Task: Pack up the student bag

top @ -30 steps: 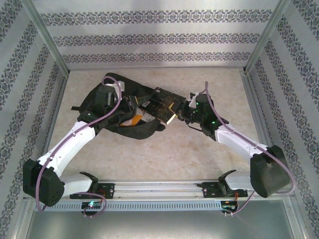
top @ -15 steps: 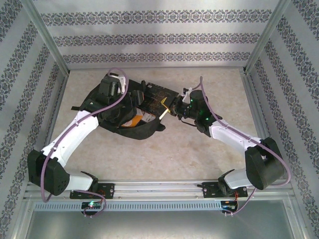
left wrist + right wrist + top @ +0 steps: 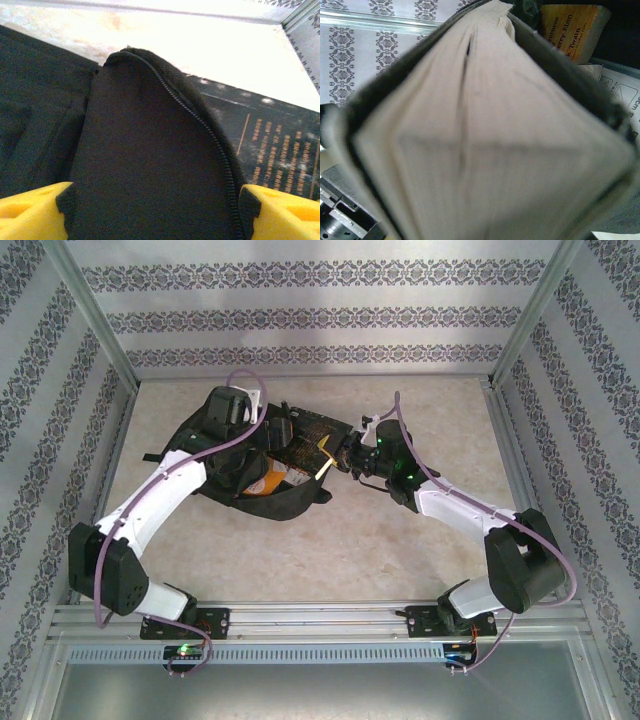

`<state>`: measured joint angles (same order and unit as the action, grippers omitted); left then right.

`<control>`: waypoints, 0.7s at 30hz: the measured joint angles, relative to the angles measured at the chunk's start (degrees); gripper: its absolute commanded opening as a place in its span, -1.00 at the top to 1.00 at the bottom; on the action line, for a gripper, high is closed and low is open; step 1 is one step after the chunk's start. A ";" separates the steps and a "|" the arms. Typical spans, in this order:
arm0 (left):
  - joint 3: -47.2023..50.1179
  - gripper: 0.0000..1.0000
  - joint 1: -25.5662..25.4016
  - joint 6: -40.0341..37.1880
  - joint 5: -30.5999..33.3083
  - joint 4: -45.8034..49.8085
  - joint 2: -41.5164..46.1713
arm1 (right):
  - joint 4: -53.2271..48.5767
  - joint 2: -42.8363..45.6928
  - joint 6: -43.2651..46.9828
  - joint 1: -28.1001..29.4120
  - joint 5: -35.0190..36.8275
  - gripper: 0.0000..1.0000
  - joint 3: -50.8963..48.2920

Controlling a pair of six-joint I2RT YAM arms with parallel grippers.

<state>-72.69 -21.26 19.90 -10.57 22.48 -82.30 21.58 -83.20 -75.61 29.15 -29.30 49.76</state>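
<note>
Two arms: both reach from the near edge to the student bag (image 3: pixel 285 502), which lies on the left half of the table (image 3: pixel 340 550), toward the far side.
Student bag: black soft fabric, lying flat, its opening turned toward the right arm; an orange book (image 3: pixel 270 480) shows inside it.
Left gripper (image 3: pixel 159 212): over the far upper part of the bag; its yellow fingertips (image 3: pixel 35 210) stand wide apart at the two lower corners of the wrist view, so the jaws are released.
Between the left jaws: a black flap of the bag (image 3: pixel 140 165), its zipper track (image 3: pixel 200 120) running along the right edge. Whether the pads press the fabric cannot be told.
Right gripper (image 3: pixel 343 456): at the bag's right side, clenched on one end of a dark book (image 3: pixel 308 432).
Dark book: black cover with gold lettering, tilted, its far end over the mouth of the bag; the same cover lies just past the flap in the left wrist view.
Right wrist view: the book's pale page edges (image 3: pixel 485 150) sit very close and blurred, dark covers on either side.
Beyond the pages: the orange book, with "Finn" and "Twain" legible, and a white printed sheet (image 3: pixel 620 95) at the right.
</note>
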 measured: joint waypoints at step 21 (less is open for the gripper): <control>1.60 0.44 0.96 -0.85 2.27 -0.37 0.74 | 1.42 -0.63 -0.61 0.37 -1.73 1.00 0.44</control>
<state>-71.09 -20.29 19.05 -8.29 22.11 -81.56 23.00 -83.83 -76.23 29.52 -31.03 50.19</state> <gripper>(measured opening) 0.443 0.165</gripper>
